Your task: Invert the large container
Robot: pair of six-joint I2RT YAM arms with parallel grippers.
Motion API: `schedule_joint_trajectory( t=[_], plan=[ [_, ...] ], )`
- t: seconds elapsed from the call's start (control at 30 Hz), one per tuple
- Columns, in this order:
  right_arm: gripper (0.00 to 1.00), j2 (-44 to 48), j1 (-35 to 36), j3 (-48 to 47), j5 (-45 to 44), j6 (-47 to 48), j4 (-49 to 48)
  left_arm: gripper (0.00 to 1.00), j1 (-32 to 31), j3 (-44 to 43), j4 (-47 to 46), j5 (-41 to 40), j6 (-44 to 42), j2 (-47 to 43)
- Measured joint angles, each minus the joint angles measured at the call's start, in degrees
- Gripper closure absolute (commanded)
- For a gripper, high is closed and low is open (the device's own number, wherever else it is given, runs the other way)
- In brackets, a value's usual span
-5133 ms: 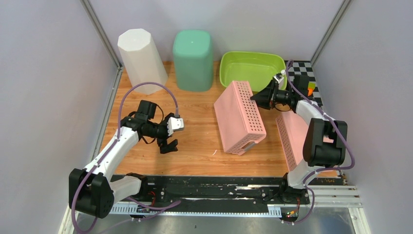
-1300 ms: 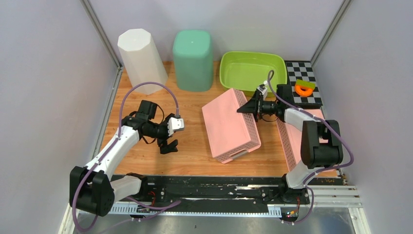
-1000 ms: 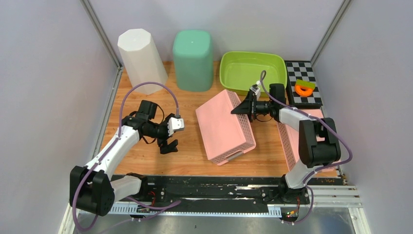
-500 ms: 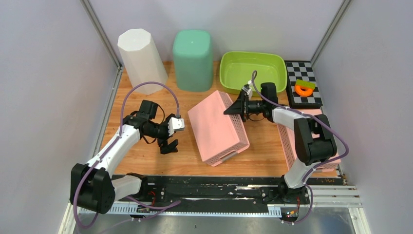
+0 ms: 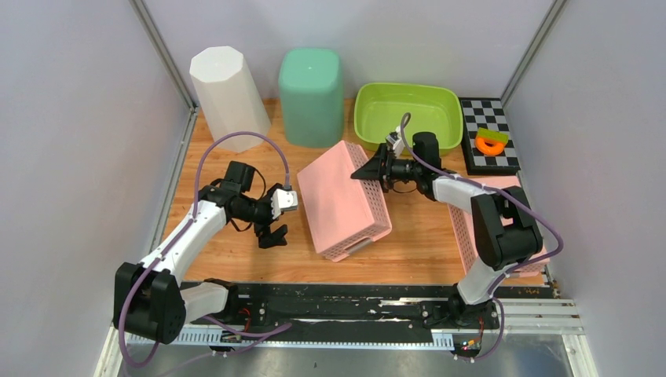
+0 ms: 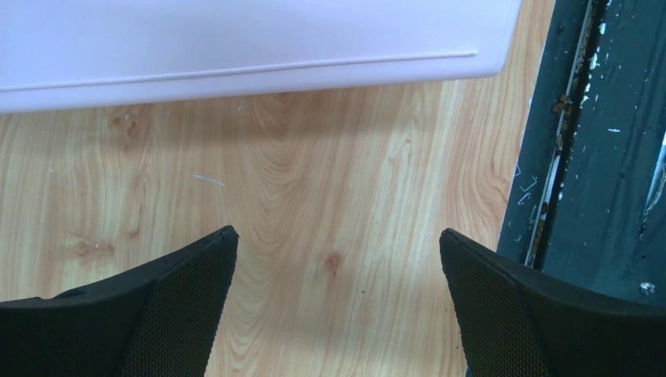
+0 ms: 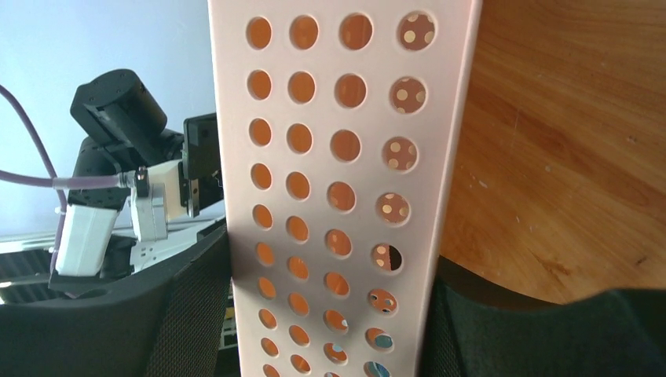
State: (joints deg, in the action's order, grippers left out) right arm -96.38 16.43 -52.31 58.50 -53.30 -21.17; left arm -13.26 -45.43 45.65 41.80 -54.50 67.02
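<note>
The large container is a pink perforated basket (image 5: 342,200) in the middle of the table, its solid bottom facing up and tilted toward the left. My right gripper (image 5: 369,171) is shut on its far right side wall. In the right wrist view the holed wall (image 7: 338,157) fills the gap between my fingers (image 7: 188,314). My left gripper (image 5: 273,234) is open and empty, low over the wood just left of the basket. In the left wrist view (image 6: 338,306) the basket's edge (image 6: 236,39) lies beyond the fingertips.
A white octagonal bin (image 5: 228,96) and a teal bin (image 5: 311,96) stand upside down at the back. A lime tub (image 5: 408,114) sits behind the basket. A checkerboard (image 5: 487,133) carries an orange ring (image 5: 491,143). A second pink basket (image 5: 479,220) lies at the right. The black rail (image 6: 605,157) runs along the near edge.
My right gripper has carried the pink basket leftward, and its solid bottom has tipped to face more upward. The left arm has barely moved.
</note>
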Motion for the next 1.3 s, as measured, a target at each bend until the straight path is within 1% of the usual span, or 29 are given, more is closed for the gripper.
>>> schedule_joint_trajectory(
  t=[0.33, 0.6, 0.8, 1.3],
  plan=[
    [0.33, -0.9, 2.9, 0.2, -7.2, -5.1, -7.5, 0.0, 0.0, 0.0, 0.0, 0.0, 0.0, 0.0],
    [0.23, -1.7, 4.8, 0.5, -11.7, -6.8, -11.2, 0.0, 0.0, 0.0, 0.0, 0.0, 0.0, 0.0],
    [0.21, -3.2, 5.0, 0.5, -13.9, -4.9, -11.2, 0.0, 0.0, 0.0, 0.0, 0.0, 0.0, 0.0],
    [0.21, -4.7, 5.0, -0.8, -12.3, -0.7, -8.0, 0.0, 0.0, 0.0, 0.1, 0.0, -0.2, -0.2]
  ],
)
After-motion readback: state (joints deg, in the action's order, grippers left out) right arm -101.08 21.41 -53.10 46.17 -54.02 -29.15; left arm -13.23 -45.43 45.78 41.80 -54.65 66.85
